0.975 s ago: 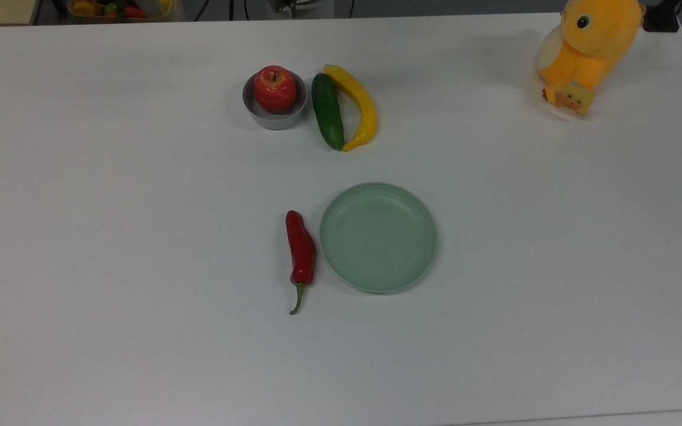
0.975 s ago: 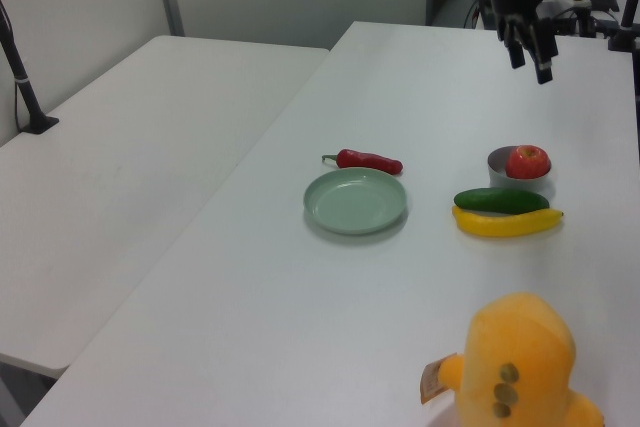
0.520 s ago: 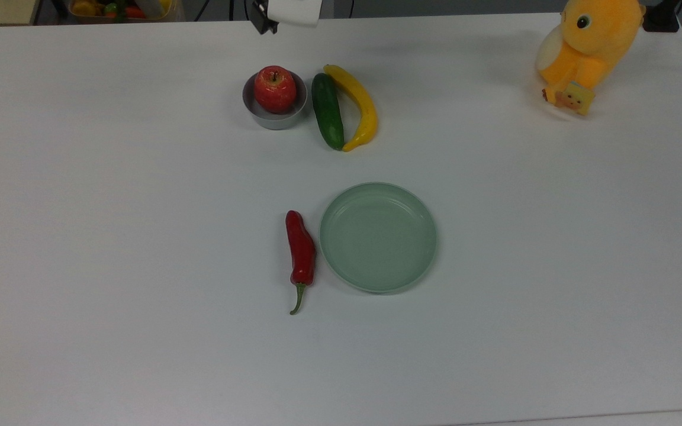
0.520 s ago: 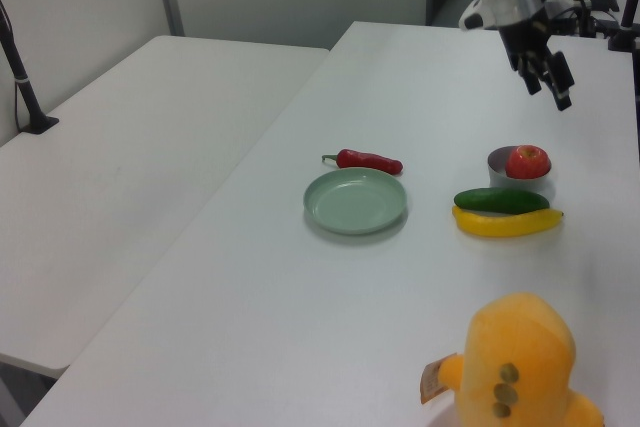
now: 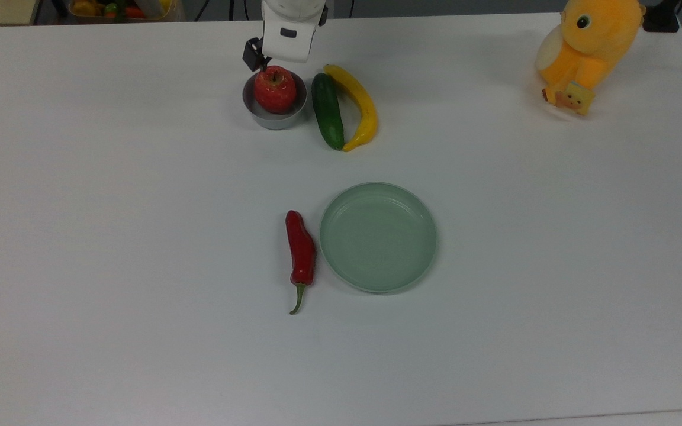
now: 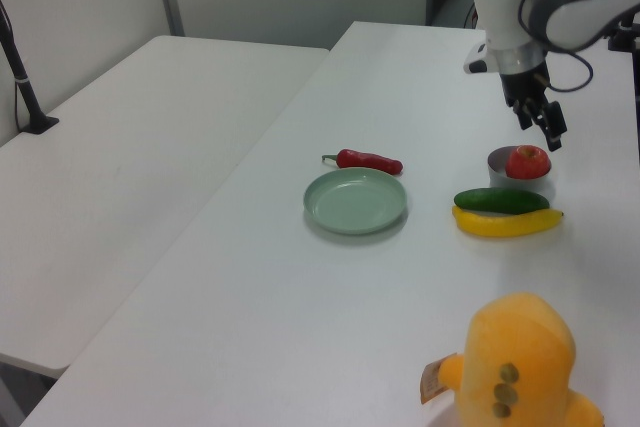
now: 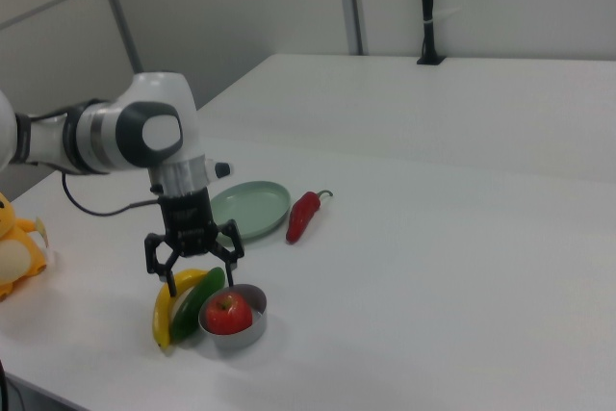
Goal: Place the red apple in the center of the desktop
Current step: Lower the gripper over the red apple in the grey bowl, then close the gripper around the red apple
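Red apple (image 7: 228,313) in grey bowl (image 7: 252,333) — bowl hides its underside; fingers (image 7: 169,282) spread wide above, grasping nothing.

Glossy white rounded arm (image 7: 144,137) with grey joint bands, a black cable, black gripper (image 7: 197,269)

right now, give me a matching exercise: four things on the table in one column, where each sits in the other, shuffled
Things:
1. red apple
2. chilli pepper
3. cucumber
4. plush toy

Places:
A. between the grey bowl and the banana
B. in the grey bowl
C. top view's far right corner
D. beside the green plate

Pairs: 1-B, 2-D, 3-A, 4-C
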